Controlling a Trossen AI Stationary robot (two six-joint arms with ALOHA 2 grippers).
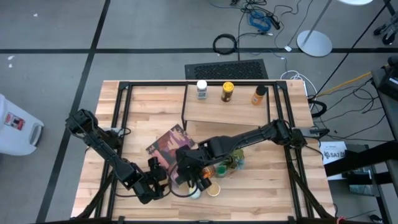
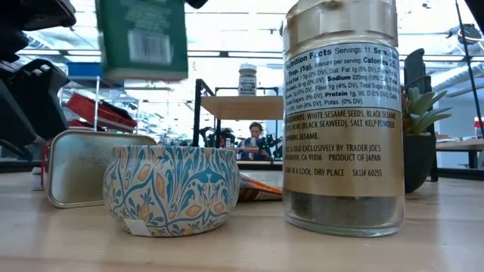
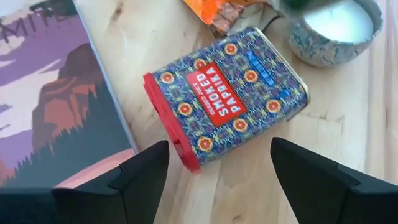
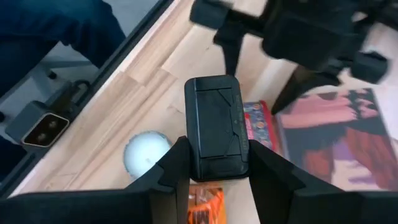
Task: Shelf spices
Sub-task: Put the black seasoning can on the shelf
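Observation:
My right gripper (image 4: 217,150) is shut on a green tin with a dark lid (image 4: 216,124) and holds it above the table's near middle; the low view shows the green tin (image 2: 142,38) up in the air. My left gripper (image 3: 217,155) stands open just short of a smoked paprika tin (image 3: 227,102) that lies flat on the table. An orange packet (image 3: 217,12) lies beyond it. A tall tan-topped jar (image 2: 342,113) stands on the table. The shelf (image 1: 233,109) at the far middle carries three jars (image 1: 227,92). My right gripper pinches the green tin between its two fingers, one on each of two opposite sides just under the dark lid (image 4: 193,163). The fingers come slanting down from above. The tin is lifted clear of the table, roughly upright with its lid up.
A maroon picture book (image 1: 169,144) lies left of the spices. A round patterned tin with white filling (image 2: 170,189) and a potted plant (image 2: 420,143) stand among them. The two grippers are close together near the table's near edge, with black frame rails (image 1: 118,137) at both sides.

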